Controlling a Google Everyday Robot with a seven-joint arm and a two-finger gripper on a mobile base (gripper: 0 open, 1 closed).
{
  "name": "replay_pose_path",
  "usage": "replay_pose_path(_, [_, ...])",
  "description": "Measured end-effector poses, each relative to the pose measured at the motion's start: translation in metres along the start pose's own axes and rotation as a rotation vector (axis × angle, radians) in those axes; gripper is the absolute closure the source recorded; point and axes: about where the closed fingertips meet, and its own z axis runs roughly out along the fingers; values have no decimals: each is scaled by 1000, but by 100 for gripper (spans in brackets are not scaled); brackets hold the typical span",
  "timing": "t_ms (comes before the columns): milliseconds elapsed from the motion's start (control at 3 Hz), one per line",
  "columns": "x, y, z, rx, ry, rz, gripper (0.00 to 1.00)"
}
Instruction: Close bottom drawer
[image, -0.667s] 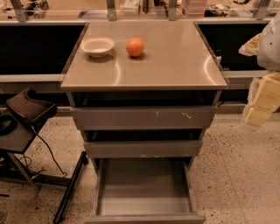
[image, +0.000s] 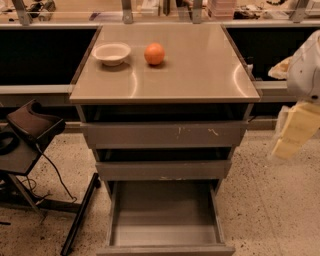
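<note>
Bottom drawer: the bottom drawer (image: 165, 222) is the lowest of three in the grey cabinet. It is pulled well out toward the near side, and its shallow tray looks empty.
Drawer front: its plain front strip sits at the near edge of the view, well forward of the middle drawer front (image: 164, 170) above it.
Other drawers: the middle one and the top drawer front (image: 165, 134), which has white scratches, sit much further in. Each is stepped slightly out under the tabletop (image: 200, 70).
Gripper: the gripper (image: 295, 131) hangs at the far right of the view, below the white arm (image: 307, 70). It is beside the cabinet at about top-drawer height and well apart from the bottom drawer.
Gripper state: it is open. It touches no part of the cabinet and appears to hold nothing.
On the tabletop: a white bowl (image: 111, 53) and an orange (image: 154, 53) stand side by side toward the far left, clear of any drawer's travel.
Left side: a dark stool (image: 32, 122) stands apart from the cabinet.
Done: nothing as yet, judging by how far out the tray sits.
Left to do: bring the gripper down and to the near side of the front strip, make contact, and push toward the far side until the front lines up with the drawers above.
</note>
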Motion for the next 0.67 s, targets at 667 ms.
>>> replay_pose_path(667, [-13, 72, 113, -63, -135, 61, 0])
